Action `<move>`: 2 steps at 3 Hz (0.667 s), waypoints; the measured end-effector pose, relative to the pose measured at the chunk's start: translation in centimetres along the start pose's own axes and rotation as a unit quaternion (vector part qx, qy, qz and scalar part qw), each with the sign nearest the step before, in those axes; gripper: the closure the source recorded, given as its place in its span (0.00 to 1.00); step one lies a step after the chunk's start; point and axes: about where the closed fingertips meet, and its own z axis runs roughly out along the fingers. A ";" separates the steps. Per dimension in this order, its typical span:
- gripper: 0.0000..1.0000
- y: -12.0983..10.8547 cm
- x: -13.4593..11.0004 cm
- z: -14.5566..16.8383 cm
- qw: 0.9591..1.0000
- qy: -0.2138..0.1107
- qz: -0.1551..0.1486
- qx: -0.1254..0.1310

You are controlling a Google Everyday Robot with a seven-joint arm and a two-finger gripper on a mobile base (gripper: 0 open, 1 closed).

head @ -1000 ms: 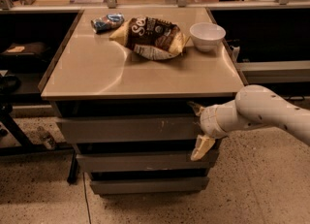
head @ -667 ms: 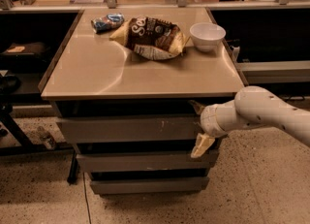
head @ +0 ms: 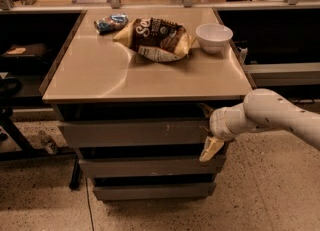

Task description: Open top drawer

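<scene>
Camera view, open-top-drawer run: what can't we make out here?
1. Hold of the gripper on the right end of the top drawer: the contact is hidden behind the arm.
2. Inside of the top drawer: only a dark gap shows under the tabletop.
3. Rest of the arm: cut off by the right edge.
4. Print on the chip bag: crumpled and too small to read.

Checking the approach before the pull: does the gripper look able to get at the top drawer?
Probably yes. The gripper is at the right end of the top drawer, with nothing between them. The chip bag and bowl sit on the tabletop above, out of the way.
</scene>
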 end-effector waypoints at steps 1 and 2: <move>0.18 0.0 0.0 0.0 1.000 0.000 0.000 0.000; 0.42 0.0 0.0 0.0 1.000 0.000 0.000 0.000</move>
